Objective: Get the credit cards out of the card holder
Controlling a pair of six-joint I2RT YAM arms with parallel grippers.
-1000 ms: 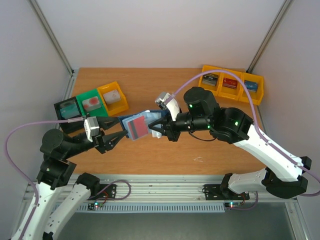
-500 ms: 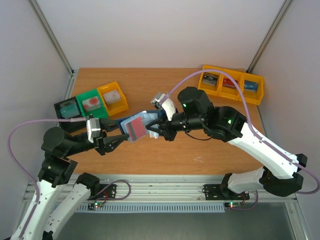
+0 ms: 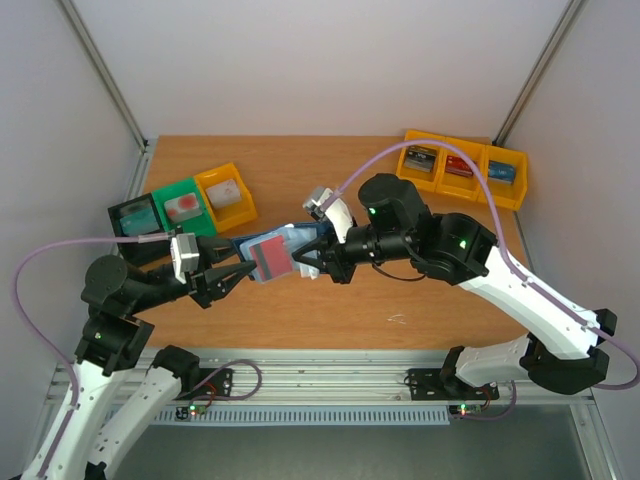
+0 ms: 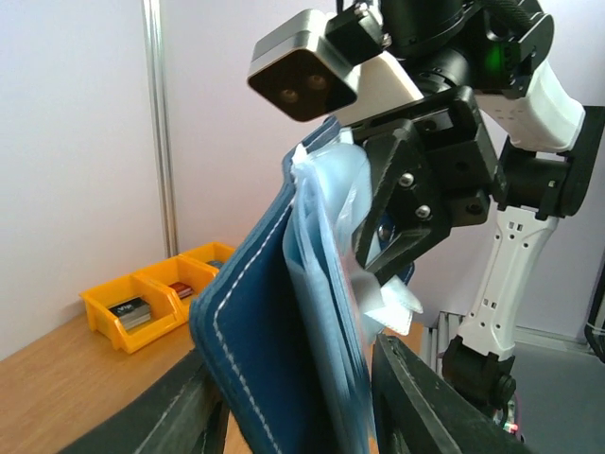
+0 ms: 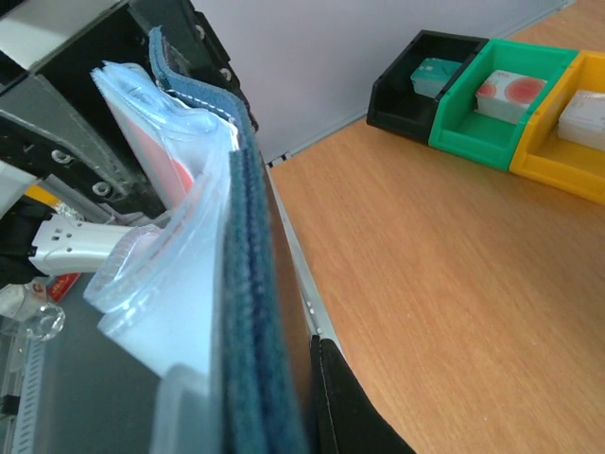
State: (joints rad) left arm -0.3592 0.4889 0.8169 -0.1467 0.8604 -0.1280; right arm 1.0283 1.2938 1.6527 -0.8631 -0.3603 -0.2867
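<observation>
navy card holder aloft, cards not yet out

the card holder (image 3: 290, 238) hangs above the wooden table (image 3: 300, 170), between the two arms. the right gripper (image 3: 306, 262) is clamped on its right-hand end. the left gripper (image 3: 245, 274) has its fingers either side of the other end, by the red card (image 3: 270, 257) showing inside. whether they pinch anything cannot be told. no card looks free, so every extraction seems left to do.

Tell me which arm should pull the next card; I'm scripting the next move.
Left. The left gripper has jaws open astride the free end of the card holder, by the red card. The right gripper is shut on the holder, holding it up.
</observation>
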